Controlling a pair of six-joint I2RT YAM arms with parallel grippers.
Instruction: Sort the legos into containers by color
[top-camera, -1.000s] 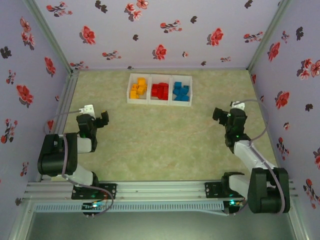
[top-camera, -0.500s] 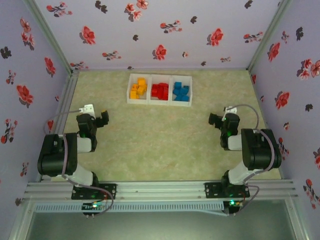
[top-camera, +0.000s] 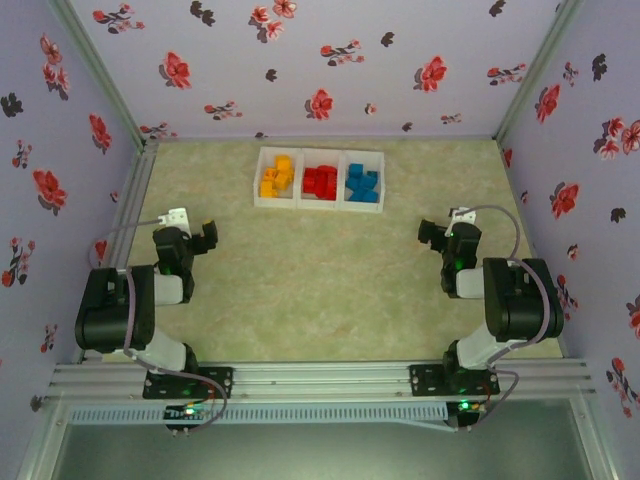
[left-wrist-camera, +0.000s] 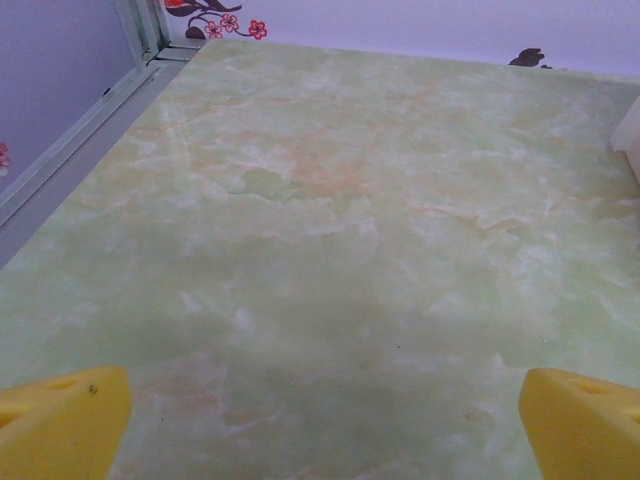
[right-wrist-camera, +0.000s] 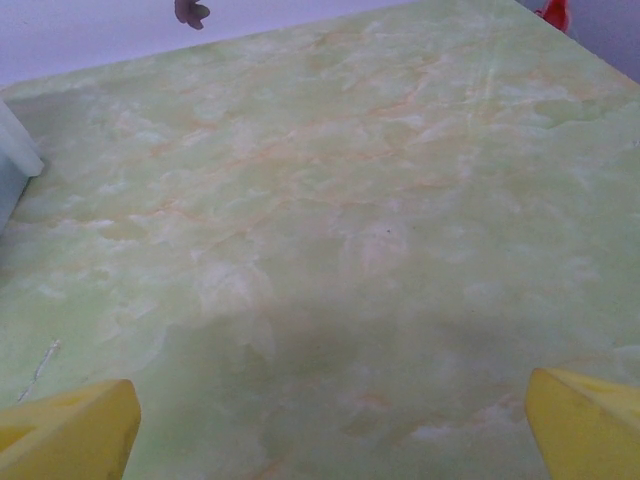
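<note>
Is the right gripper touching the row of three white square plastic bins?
Apart. The top external view shows bare green marbled table between the open right gripper and the white bins.

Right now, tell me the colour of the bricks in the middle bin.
The bricks are red; the top external view shows them best.

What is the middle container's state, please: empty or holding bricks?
Holding bricks: a pile of red legos sits inside the middle container.
</note>
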